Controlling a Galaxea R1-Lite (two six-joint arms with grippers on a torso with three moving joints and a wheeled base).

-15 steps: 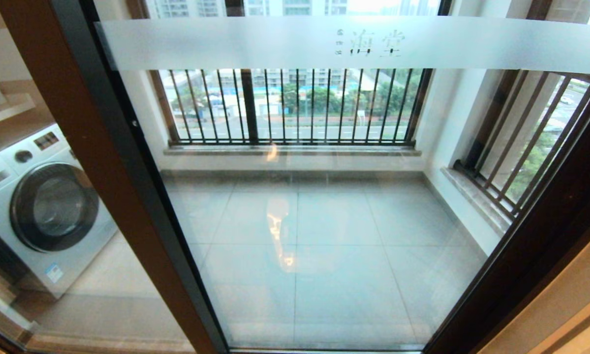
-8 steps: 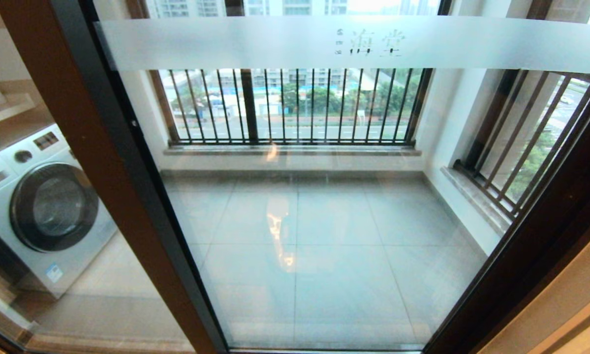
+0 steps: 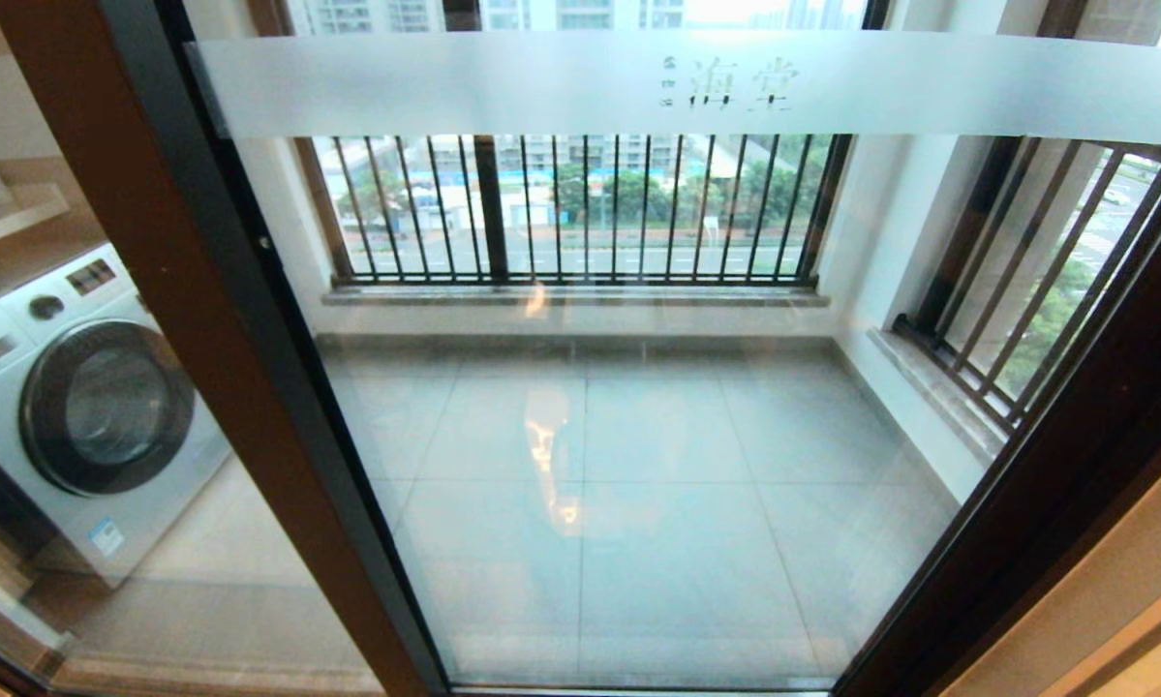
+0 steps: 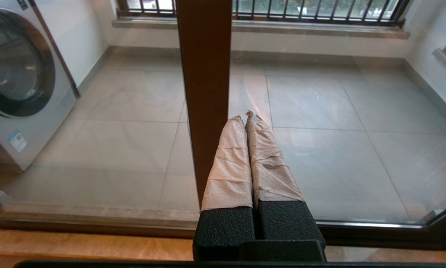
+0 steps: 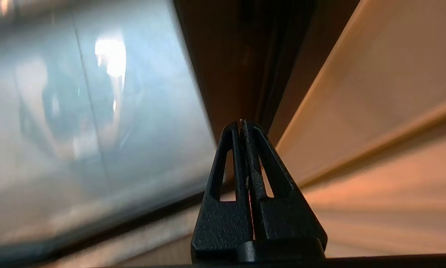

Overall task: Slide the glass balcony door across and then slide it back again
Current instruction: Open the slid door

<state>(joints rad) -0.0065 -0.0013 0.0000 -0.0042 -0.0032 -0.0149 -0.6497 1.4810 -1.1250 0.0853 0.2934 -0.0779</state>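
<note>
The glass balcony door (image 3: pixel 638 436) fills the head view, with a frosted white band (image 3: pixel 503 87) bearing characters across its top. Its dark left stile (image 3: pixel 251 329) overlaps a brown post, and its right stile (image 3: pixel 1074 465) sits against the jamb. Neither gripper shows in the head view. In the left wrist view my left gripper (image 4: pixel 245 116) is shut and empty, its tape-wrapped fingers (image 4: pixel 230 163) just beside the brown stile (image 4: pixel 204 74), in front of the glass. My right gripper (image 5: pixel 242 124) is shut and empty, pointing at the door's dark right stile (image 5: pixel 226 67).
A washing machine (image 3: pixel 86 407) stands behind the plain panel on the left. Black barred railing windows (image 3: pixel 580 208) line the balcony's far wall and its right side (image 3: pixel 1045 281). A beige wall (image 5: pixel 375 74) runs close on the right. The dark floor track (image 4: pixel 375 232) lies below the door.
</note>
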